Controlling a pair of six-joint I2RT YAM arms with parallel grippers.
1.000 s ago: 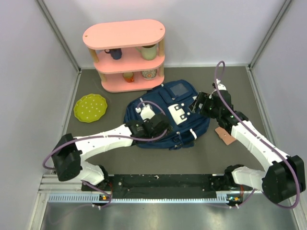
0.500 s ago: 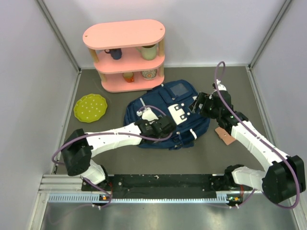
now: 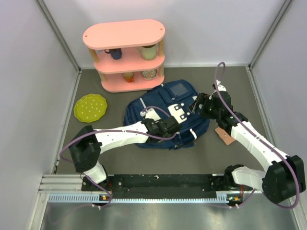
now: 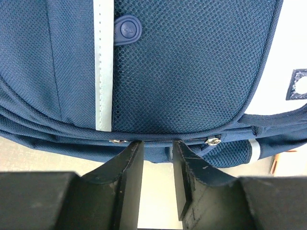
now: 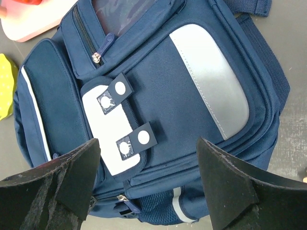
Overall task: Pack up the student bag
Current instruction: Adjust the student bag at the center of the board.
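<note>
Nearest in, L arm reaches fwd from its base across the grey table (image 3: 230, 86) to the near edge of the student bag (image 3: 163, 98). Left gripper (image 4: 157, 146) sits low at the bag's bottom seam, tips right up against the zip line (image 4: 158, 140). Jaws are pinched to a narrow slot but still apart. Can't make out anything clamped btwn them, just pale table showing through the gap. White stripe (image 4: 103, 62) runs up the mesh panel just above the L finger.

The bag lies flat mid-table, front face up, white patch (image 5: 112, 124) w/ two buckle tabs showing. A small brown item (image 3: 224, 135) lies on the table just off its R side.

Right gripper (image 5: 147, 143) hangs over the bag's R side, jaws spread wide, nothing in them, clear of the fabric.

Further back: green plate (image 3: 90, 107) to the L, well apart from the bag. At the back wall, pink shelf (image 3: 123, 34) w/ mugs on its tiers, just beyond the bag's far end.
</note>
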